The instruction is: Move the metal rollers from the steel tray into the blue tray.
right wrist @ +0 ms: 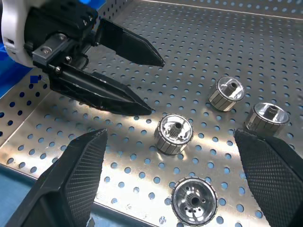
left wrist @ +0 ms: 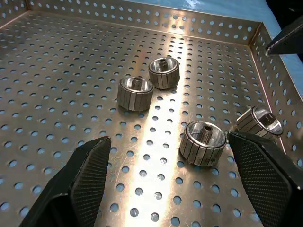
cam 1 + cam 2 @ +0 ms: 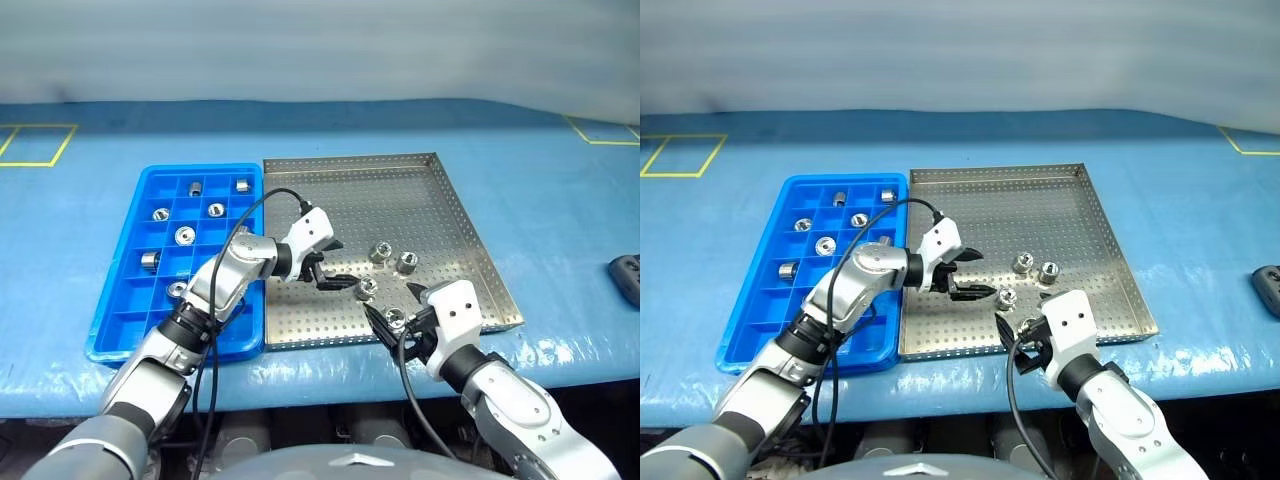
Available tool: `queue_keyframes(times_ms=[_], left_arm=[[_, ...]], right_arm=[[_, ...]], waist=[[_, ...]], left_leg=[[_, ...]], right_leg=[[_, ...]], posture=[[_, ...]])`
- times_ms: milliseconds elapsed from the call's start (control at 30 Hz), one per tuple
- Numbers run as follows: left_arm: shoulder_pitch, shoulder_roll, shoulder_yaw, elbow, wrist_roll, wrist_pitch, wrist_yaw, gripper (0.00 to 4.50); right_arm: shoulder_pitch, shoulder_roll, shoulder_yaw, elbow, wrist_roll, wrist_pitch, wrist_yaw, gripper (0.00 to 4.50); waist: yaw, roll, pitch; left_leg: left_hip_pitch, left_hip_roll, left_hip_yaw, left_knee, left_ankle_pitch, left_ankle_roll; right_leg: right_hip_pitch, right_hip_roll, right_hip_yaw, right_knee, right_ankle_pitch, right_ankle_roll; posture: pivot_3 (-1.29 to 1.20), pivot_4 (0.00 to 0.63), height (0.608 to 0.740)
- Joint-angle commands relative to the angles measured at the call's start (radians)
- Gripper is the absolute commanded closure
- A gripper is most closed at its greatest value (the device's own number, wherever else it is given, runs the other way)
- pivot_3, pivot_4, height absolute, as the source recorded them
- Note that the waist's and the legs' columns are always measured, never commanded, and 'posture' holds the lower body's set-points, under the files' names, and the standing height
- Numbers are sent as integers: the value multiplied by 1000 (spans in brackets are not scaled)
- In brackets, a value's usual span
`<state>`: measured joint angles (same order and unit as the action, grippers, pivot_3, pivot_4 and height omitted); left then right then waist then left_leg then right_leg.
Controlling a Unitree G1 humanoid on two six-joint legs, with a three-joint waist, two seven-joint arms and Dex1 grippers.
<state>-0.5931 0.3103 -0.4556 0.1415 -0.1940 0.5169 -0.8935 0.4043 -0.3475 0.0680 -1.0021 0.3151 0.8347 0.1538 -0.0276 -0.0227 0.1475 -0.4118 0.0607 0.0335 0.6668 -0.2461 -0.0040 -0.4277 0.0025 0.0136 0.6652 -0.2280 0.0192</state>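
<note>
Hovering wide open and empty over the steel tray (image 3: 455, 215), left pincer (image 3: 335, 262) pointing at four rollers (image 3: 368, 287) lying loose there. Waiting agape at the near rim, right pincer (image 3: 392, 328); more rollers sitting in the blue tray (image 3: 120, 290).

The scene was evenly and brightly lit from above. Strong glare was thrown off the steel tray (image 2: 57, 61) floor in a bright streak, and highlights were seen on the metal rollers (image 1: 174, 133). Only soft, short shadows were cast. Near fingers (image 2: 80, 184) were slightly blurred.
</note>
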Motion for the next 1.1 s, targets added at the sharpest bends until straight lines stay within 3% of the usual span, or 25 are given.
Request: queue_keyframes(times_ms=[33,533,633,833,1000,1100], left_arm=[[-32,-26,-34,22,39,-63,-35,222],[-22,-143,-81,179,144,-177,-41,222],[-12,-161,-73,182,153,-185,-29,805],[6,-152,-80,152,158,-173,-47,2780],[25,-116,-61,91,151,-153,-55,2822],[36,-114,24,4,94,-87,-12,2822]], right_arm=[[11,7,-9,-45,-8,-37,-25,0],[10,6,2,-45,-9,-41,-40,0],[7,3,4,-43,-8,-36,-36,0],[-1,1,1,-36,-5,-35,-27,0],[-28,-3,6,-22,-2,-29,-8,0],[-70,-13,13,-3,6,-23,16,0]], waist=[[-5,0,0],[-12,0,0],[-12,0,0],[-12,0,0],[-12,1,0],[-9,1,0]], left_leg=[[0,0,0,0,0,0],[0,0,1,0,0,0],[0,0,1,0,0,0],[0,0,1,0,0,0],[0,0,1,0,0,0],[0,0,0,0,0,0]], right_leg=[[0,0,0,0,0,0],[0,0,1,0,0,0],[0,0,1,0,0,0],[0,0,1,1,0,0],[0,0,1,1,0,0],[0,1,1,1,1,1]], posture=[[-110,150,740],[-109,150,740],[-106,150,740],[-102,150,740],[-46,150,740],[-14,150,740]])
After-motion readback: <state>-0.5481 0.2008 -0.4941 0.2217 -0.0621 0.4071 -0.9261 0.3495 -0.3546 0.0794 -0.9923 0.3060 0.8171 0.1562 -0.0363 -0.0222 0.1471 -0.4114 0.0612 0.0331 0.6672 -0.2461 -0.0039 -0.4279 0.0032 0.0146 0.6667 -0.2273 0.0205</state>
